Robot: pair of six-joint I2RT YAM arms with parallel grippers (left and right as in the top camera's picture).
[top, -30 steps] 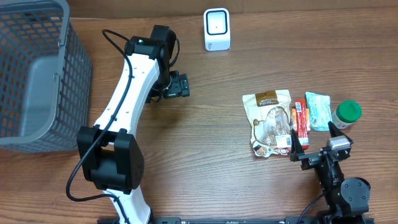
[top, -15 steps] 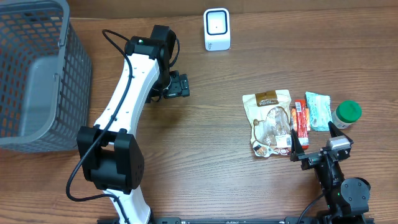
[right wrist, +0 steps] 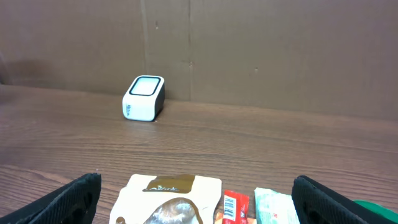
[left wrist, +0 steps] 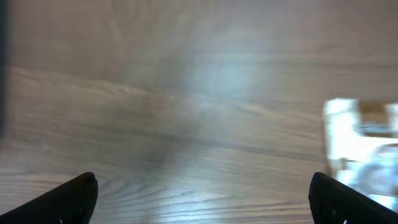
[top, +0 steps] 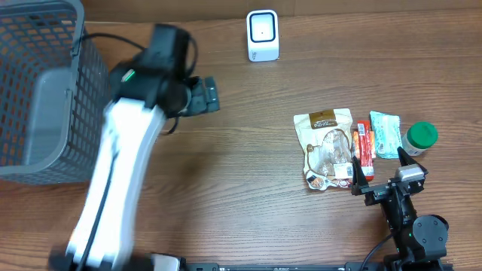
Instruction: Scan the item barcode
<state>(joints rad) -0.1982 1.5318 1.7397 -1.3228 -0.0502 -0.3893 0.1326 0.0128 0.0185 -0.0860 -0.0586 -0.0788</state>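
Observation:
A beige snack pouch (top: pixel 324 147), a red-orange packet (top: pixel 364 143), a teal packet (top: pixel 386 134) and a green-lidded jar (top: pixel 421 138) lie together at the right. The white scanner (top: pixel 263 35) stands at the far edge. My right gripper (top: pixel 382 170) sits open just in front of the items, holding nothing. Its wrist view shows the pouch (right wrist: pixel 168 199), the red packet's barcode (right wrist: pixel 231 207) and the scanner (right wrist: pixel 143 98) beyond. My left gripper (top: pixel 211 94) hangs open and empty over bare wood at mid-left. Its wrist view is blurred, with the pouch (left wrist: pixel 367 143) at its right edge.
A grey mesh basket (top: pixel 90 83) fills the far-left corner, close to the left arm. Bare wood lies between the left gripper and the group of items. A brown wall backs the table behind the scanner.
The left arm has swung left toward the basket and shows motion blur. Its gripper has shifted slightly left and back. The right arm and the items have not moved.

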